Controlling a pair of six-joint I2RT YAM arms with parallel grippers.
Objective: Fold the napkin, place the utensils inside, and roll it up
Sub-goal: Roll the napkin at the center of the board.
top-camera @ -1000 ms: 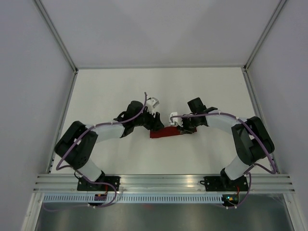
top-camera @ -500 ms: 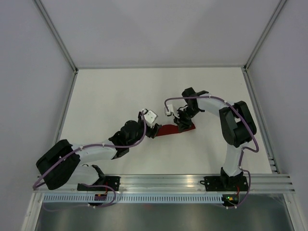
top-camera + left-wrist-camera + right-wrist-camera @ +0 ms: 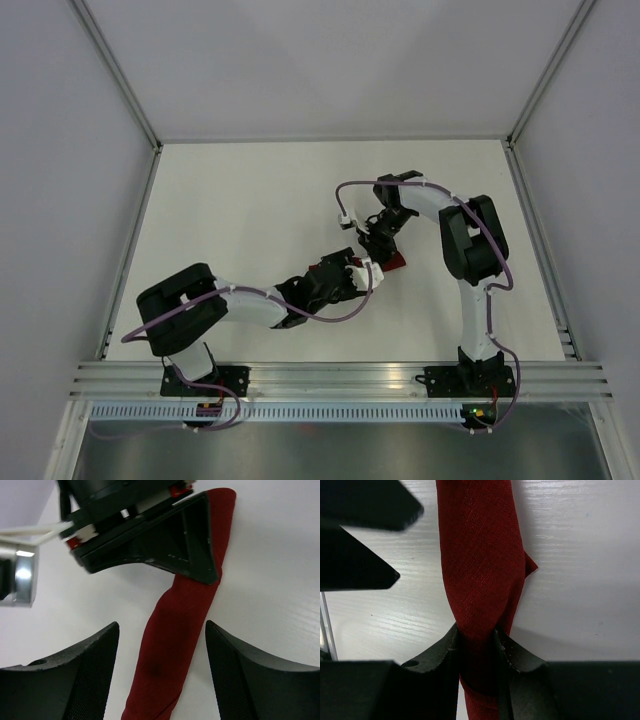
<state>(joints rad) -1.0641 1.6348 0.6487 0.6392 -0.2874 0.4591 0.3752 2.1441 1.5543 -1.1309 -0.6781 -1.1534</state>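
Note:
The napkin [image 3: 175, 645] is a narrow dark red roll lying on the white table. In the top view only its right end [image 3: 395, 262] and a bit by the left wrist show. My right gripper [image 3: 477, 635] is shut on one end of the roll, the cloth pinched between both fingers. My left gripper [image 3: 161, 625] is open, its fingers [image 3: 75, 675] straddling the roll with white table showing on either side. In the top view the left gripper [image 3: 352, 270] and right gripper [image 3: 380, 248] sit close together over the roll. The utensils are out of view.
The white table [image 3: 250, 190] is fenced by grey walls at the back and sides, with an aluminium rail [image 3: 340, 375] at the near edge. The right arm's elbow [image 3: 470, 235] folds up beside the roll. The left arm [image 3: 190, 305] stretches low across the near left.
The left arm has swung right and nearer the front, and its jaws have spread wider around the roll. The right arm has folded up further, keeping its grip. The roll has barely shifted.

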